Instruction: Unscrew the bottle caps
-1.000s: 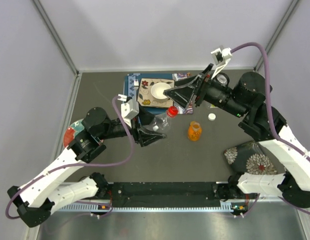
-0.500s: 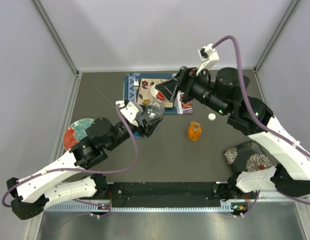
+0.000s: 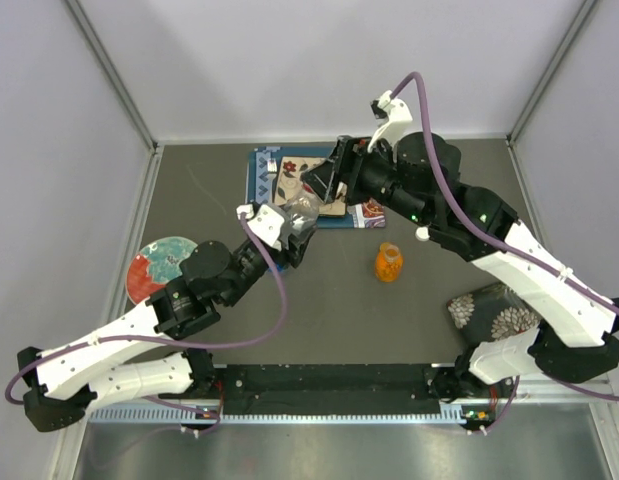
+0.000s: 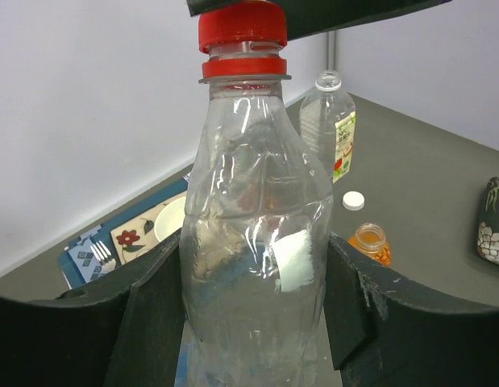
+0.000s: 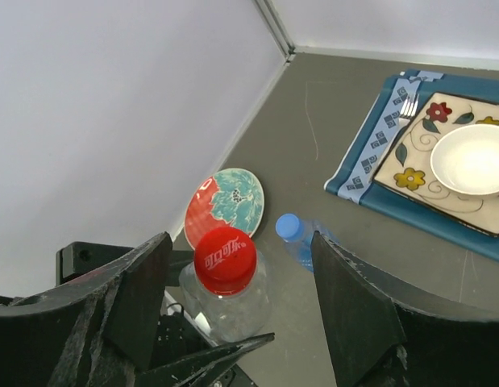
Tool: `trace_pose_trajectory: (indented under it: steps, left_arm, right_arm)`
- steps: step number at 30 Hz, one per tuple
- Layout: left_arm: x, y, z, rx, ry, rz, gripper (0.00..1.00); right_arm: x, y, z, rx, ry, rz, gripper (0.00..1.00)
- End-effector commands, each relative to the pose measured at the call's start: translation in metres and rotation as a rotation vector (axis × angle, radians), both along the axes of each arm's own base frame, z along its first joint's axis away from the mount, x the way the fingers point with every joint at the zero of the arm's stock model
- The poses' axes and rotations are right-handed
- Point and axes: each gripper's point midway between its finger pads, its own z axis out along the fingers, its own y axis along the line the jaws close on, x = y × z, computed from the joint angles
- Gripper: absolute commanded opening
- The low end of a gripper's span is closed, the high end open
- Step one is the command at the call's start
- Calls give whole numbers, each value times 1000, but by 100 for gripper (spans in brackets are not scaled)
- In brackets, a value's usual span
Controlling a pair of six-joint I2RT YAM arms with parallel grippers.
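The red cap (image 5: 225, 258) is sitting screwed down on top of the clear bottle (image 4: 253, 242), and it is now lying between the fingers of your right gripper (image 5: 241, 242). A second ago the bottle was leaning high over the table (image 5: 330, 105), with that gripper off beside the white bowl (image 5: 475, 160). Since then your left gripper (image 4: 255, 274) has been swinging the bottle upright while the right arm has been coming in over it. The left gripper is clamping the bottle's body on both sides. The right jaws are narrowing but standing clear of the cap, gripping nothing yet. That is putting you at the start of the twist: the approach looks done, the pinch is not. The blue cap (image 5: 288, 226) is waiting on a bottle standing on the table, and the white cap (image 4: 355, 199) is already lying loose.
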Motion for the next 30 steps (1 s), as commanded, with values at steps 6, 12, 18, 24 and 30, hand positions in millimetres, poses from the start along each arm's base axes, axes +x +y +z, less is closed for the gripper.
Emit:
trace_pose_trajectory:
  steps: [6,12,18,24,30]
  left_arm:
    - [2,3,17,-58,-46,23,15]
    - [1,3,17,-56,-44,18,15]
    - [0,4,15,-53,-41,19,15]
    - [-1,6,16,-56,-40,20,15]
    - [-6,4,18,-78,-35,-12,15]
  right_arm:
    - [-4,5,15,20,-30,21,64]
    - [-3,10,13,19,-28,30,61]
    - [-4,10,14,23,-37,39,48]
    - [-5,8,12,18,-44,41,33]
    - [-7,3,12,1,-72,45,6]
